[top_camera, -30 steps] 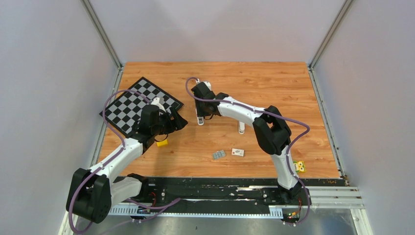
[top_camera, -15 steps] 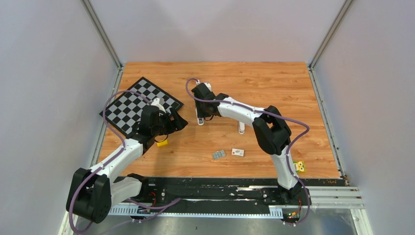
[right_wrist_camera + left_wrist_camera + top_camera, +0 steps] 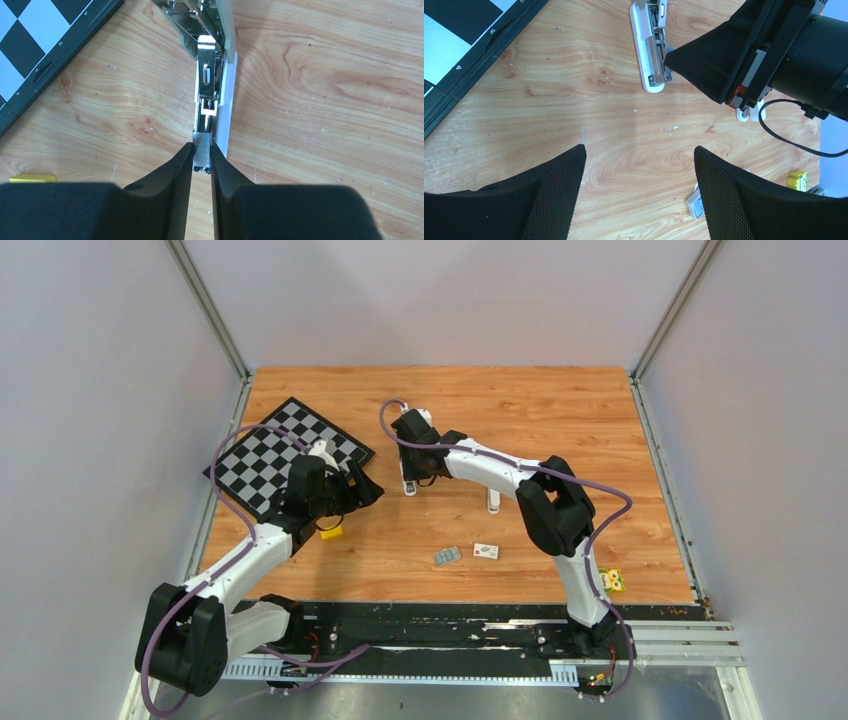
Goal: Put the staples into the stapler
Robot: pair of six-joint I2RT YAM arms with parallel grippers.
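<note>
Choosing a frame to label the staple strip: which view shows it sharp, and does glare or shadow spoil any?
Right wrist: the staples, pinched in the right gripper, are sharp; the stapler channel shows small blown-out glints. Left wrist: in focus, but the right gripper largely hides the strip. Top external: even light, strip too small to make out.

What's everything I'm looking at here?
table: 1, brown wood, under everything
chessboard: 1, black-and-white, back left
stapler: 1, white and silver, opened, right of the chessboard
staples: 1 strip, silvery, at the stapler's channel
grey pack: 1, near middle
white box: 1, beside the grey pack
yellow block: 1, in front of the chessboard
yellow item: 1, near edge, far right
white piece: 1, right of the stapler; unclear what
left hand: 1, black, open, empty
right hand: 1, black, shut on the staples
</note>
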